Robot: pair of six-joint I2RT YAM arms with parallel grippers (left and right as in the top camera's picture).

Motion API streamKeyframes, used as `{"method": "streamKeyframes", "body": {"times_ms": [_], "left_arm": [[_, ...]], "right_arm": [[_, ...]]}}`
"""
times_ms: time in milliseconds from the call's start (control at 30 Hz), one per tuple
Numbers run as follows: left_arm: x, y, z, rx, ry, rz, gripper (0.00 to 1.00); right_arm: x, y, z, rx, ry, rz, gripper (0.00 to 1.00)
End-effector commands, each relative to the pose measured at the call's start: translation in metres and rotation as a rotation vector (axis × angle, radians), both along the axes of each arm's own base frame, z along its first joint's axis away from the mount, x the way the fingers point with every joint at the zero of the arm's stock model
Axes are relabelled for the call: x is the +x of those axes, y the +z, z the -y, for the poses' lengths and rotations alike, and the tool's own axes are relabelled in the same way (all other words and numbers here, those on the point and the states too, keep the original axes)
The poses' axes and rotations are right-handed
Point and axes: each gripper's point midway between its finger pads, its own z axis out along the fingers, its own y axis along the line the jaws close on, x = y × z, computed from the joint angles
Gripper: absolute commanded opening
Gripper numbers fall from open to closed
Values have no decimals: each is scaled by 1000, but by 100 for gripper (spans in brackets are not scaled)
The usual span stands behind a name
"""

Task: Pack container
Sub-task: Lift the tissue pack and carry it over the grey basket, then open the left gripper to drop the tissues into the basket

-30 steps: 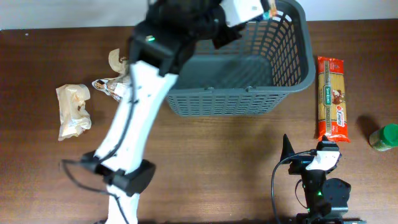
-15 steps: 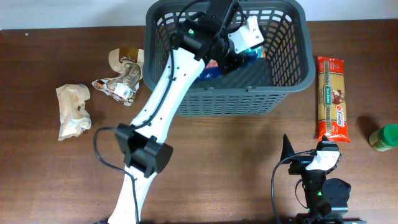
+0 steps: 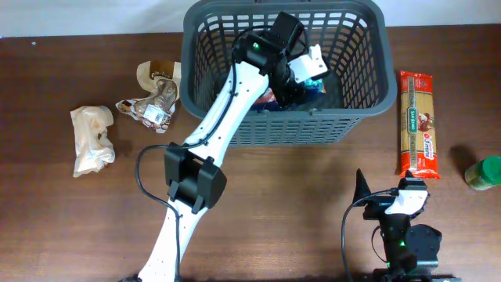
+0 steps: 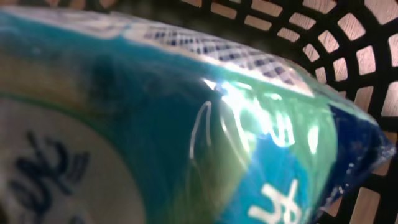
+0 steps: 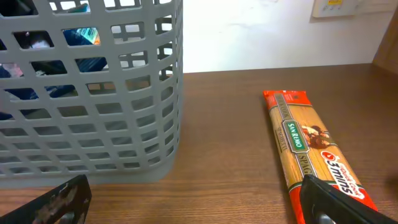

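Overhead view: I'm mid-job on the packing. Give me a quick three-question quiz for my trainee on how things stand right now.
1. Fill in: the right gripper stands ___, with nothing between its fingers.
2. True or false: the spaghetti pack lies outside the basket, on its right side.
3. Which gripper is down inside the basket?
A. the left gripper
B. the right gripper
C. neither

Key: 1. open; 2. true; 3. A
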Motion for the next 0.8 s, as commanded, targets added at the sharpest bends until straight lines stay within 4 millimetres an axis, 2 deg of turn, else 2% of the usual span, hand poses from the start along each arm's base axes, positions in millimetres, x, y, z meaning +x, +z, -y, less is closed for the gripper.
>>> {"method": "streamKeyframes", "body": {"times_ms": [0, 33, 100, 300, 367, 433, 500, 533, 600, 667, 733, 767], "left_arm": [[-1, 13, 3, -21, -4, 23, 39], [-1, 13, 3, -20, -4, 23, 78], [-1, 13, 3, -21, -4, 22, 97], [-1, 14, 4, -25, -5, 22, 99], [0, 20, 4, -32, -5, 34, 99], [2, 33, 6, -52, -2, 64, 99], [7, 60, 8, -87, 0, 128, 99], [12, 86, 7, -112, 10, 198, 99], [19, 120, 1, -136, 53, 289, 99], [28, 164, -14, -164, 154, 399, 99], [31, 201, -35, -187, 240, 480, 99], [32, 213, -44, -195, 280, 502, 99]], "right_arm": [[0, -2, -4, 6, 21, -1, 99], [0, -2, -4, 6, 21, -1, 99], [0, -2, -4, 6, 21, -1, 99], [0, -2, -4, 6, 21, -1, 99], [0, -2, -4, 6, 21, 0, 99], [0, -2, -4, 6, 21, -1, 99], [0, -2, -4, 6, 21, -1, 99], [0, -2, -4, 6, 21, -1, 99], [0, -2, -4, 6, 21, -1, 99], [0, -2, -4, 6, 21, 0, 99], [0, -2, -4, 6, 21, 0, 99], [0, -2, -4, 6, 21, -1, 99]]}}
